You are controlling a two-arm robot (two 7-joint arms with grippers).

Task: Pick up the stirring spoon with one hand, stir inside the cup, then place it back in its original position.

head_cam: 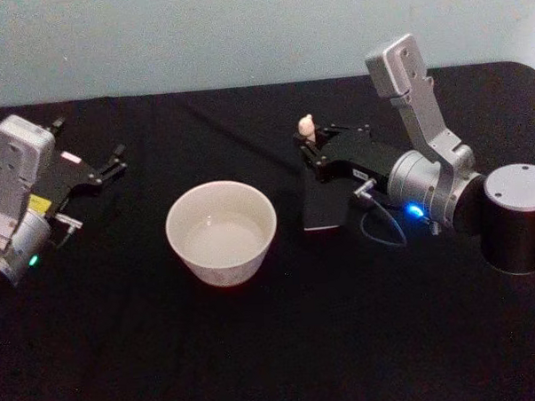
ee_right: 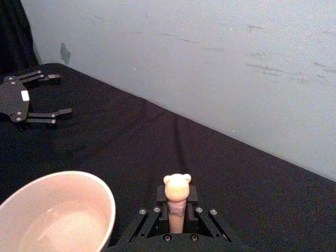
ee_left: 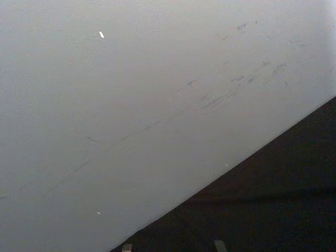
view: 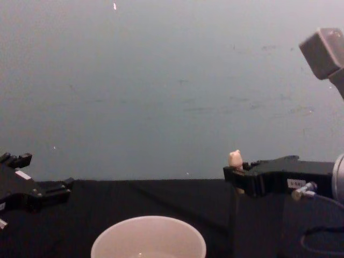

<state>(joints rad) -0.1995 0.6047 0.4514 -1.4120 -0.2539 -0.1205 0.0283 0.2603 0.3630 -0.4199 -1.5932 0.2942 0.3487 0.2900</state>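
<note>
The stirring spoon [head_cam: 306, 126] stands upright to the right of the cup, its peach animal-head knob [ee_right: 177, 187] on top. My right gripper [head_cam: 311, 151] is shut on its handle just below the knob, above the dark square holder [head_cam: 325, 209]. From the chest, the knob [view: 235, 158] pokes up over the right gripper [view: 237, 178]. The cream-white cup [head_cam: 222, 231] sits at the table's middle, also seen as the cup [ee_right: 58, 209] and cup [view: 149, 238]. The spoon's stem is hidden. My left gripper [head_cam: 115, 163] rests open at the far left, well away from the cup.
The table [head_cam: 283, 342] is covered in black cloth and backed by a pale wall [view: 161, 80]. A thin cable [head_cam: 384, 231] loops beside the right wrist. The left gripper [ee_right: 39, 97] lies to the left of the cup.
</note>
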